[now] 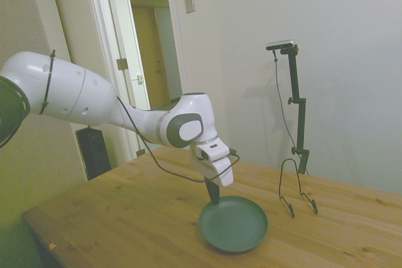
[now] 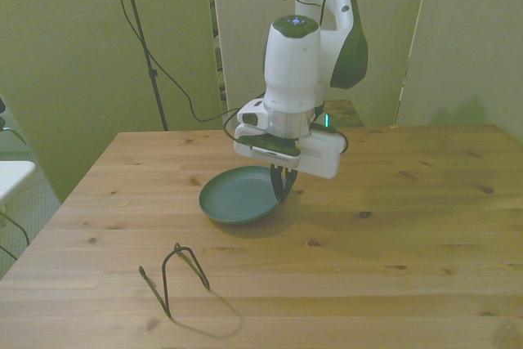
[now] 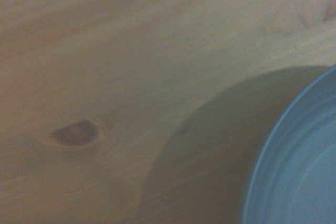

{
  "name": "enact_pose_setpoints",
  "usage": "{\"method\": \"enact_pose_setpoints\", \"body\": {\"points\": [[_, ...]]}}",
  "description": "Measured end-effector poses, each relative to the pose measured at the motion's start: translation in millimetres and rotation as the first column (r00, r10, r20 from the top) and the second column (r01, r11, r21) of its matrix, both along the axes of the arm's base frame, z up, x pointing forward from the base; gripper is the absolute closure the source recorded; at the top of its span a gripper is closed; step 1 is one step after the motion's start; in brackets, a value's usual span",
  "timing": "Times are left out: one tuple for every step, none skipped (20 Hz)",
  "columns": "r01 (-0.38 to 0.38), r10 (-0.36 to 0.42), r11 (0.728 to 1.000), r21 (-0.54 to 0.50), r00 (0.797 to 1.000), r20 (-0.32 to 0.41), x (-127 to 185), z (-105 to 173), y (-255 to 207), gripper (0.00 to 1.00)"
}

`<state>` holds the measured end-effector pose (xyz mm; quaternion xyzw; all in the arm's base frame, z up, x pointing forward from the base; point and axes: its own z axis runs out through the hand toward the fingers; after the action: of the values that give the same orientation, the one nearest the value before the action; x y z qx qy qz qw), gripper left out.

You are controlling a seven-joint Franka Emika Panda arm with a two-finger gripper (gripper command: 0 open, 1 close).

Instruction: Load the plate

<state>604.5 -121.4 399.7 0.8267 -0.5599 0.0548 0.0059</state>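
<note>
Gripping the plate (image 2: 237,195) by its rim, jaws pinched narrow on it, tilting it slightly off the counter (image 2: 409,226).

One plate (image 1: 235,225), one wire rack (image 2: 176,277), one gripper (image 2: 283,194), one wooden table (image 2: 409,226).

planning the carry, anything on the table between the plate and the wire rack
Nothing. In the front view the wood between the plate and the wire rack is bare; the side view shows the same.
</note>
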Motion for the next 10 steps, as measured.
{"method": "enact_pose_setpoints", "body": {"points": [[-0.012,0.012,1.0,0.01,1.0,0.029,-2,8,4,1.0],[-0.028,0.027,0.999,0.016,0.998,0.06,-4,16,7,1.0],[-0.045,0.043,0.999,0.022,0.995,0.095,-7,24,11,1.0],[-0.06,0.056,0.998,0.029,0.99,0.126,-10,33,14,1.0],[-0.071,0.064,0.997,0.036,0.986,0.156,-14,41,16,1.0],[-0.079,0.07,0.996,0.044,0.979,0.19,-17,50,18,1.0],[-0.09,0.077,0.995,0.05,0.973,0.218,-20,58,20,1.0],[-0.098,0.082,0.994,0.057,0.967,0.24,-24,66,21,1.0],[-0.11,0.09,0.992,0.06,0.961,0.261,-28,74,24,1.0],[-0.12,0.096,0.99,0.068,0.954,0.285,-32,83,26,1.0]]}}
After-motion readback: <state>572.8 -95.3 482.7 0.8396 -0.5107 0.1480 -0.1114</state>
